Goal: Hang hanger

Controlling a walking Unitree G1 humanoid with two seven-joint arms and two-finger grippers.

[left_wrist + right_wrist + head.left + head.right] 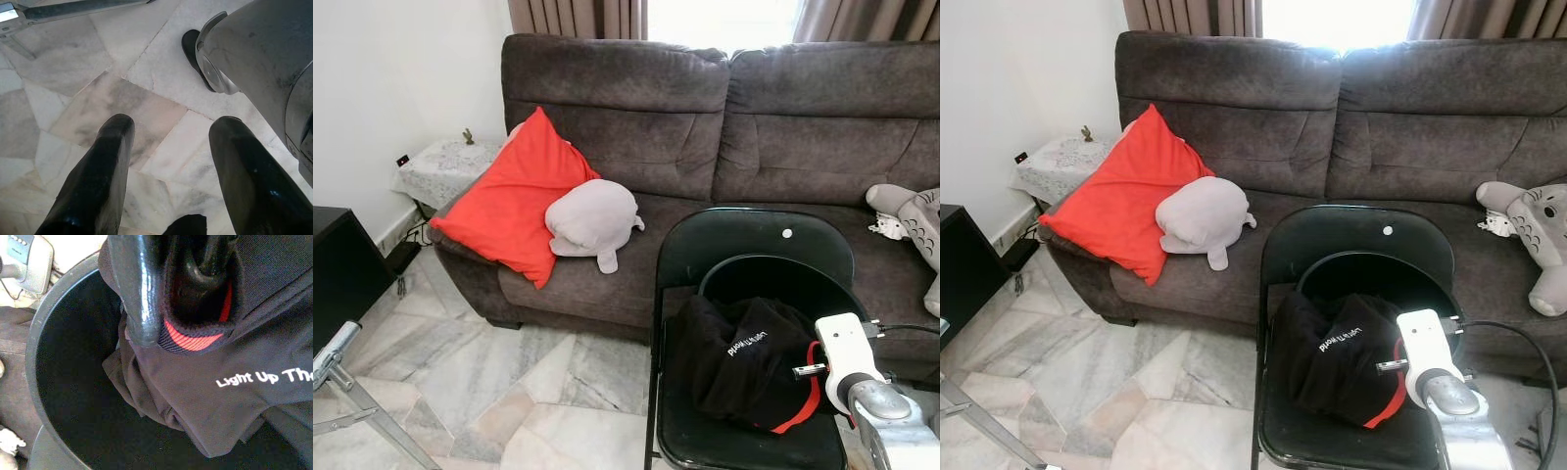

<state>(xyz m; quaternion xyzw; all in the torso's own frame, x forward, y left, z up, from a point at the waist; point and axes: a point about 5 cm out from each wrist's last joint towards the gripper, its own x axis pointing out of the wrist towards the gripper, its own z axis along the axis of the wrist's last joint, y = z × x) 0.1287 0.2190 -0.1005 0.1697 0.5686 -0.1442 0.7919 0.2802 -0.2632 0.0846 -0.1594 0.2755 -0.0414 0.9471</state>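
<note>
Black fabric with a red-trimmed edge sits between our right gripper's fingers in the right wrist view; the fingers are pinched on that hem. The garment is a dark top with white lettering, and most of it lies heaped in a round black tub on a black folding chair. Our right arm comes in low on the right, its white wrist housing just beside the heap.

No hanger can be made out: if one is inside the garment, the cloth hides it. No rail or hook to hang it from is in view either. So we judge the task barely begun: the garment is gripped at its edge but not lifted clear of the tub, and the carrying and hanging are all left to do.

Our left gripper hangs idle over the marble floor, fingers spread apart with nothing between them. A grey metal frame stands at the lower left of the head views, its purpose unclear.

Beyond the chair, a dark grey sofa runs along the wall. On it lie a red cushion with a grey plush toy touching it, and another grey plush at the far right. A small side table with a pale cloth stands in the corner, and curtains hang behind the sofa.
</note>
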